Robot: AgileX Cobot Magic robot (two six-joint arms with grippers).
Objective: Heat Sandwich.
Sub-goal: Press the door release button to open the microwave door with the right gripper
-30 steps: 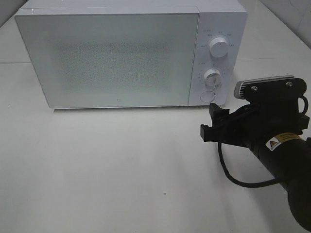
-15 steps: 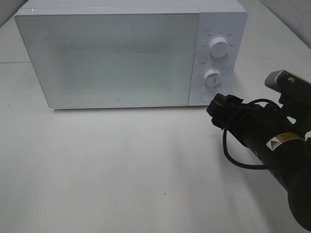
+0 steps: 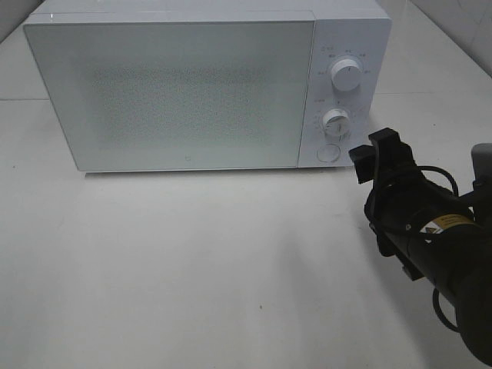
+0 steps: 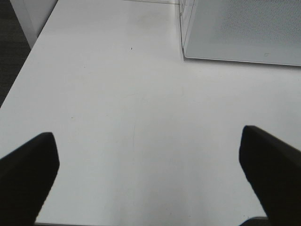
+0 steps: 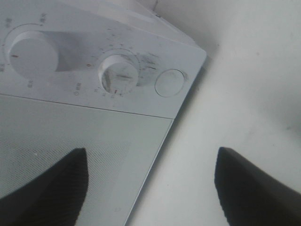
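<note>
Microwave (image 3: 177, 92) stands on the white desk (image 3: 192, 269) with its frosted door (image 3: 169, 92) shut. On the microwave's control panel are an upper dial (image 3: 347, 75), a lower dial (image 3: 336, 121) and, beneath them, a round button (image 3: 329, 152). The right claw (image 3: 375, 150) hangs just in front of the microwave's lower right corner, beside the round button and not touching it. Its fingers are spread wide with nothing between them. The left claw (image 4: 146, 134) is also spread and empty, above bare desk out from the microwave's front left corner. The sandwich shows in no view; I cannot tell whether it sits behind the microwave's door.
</note>
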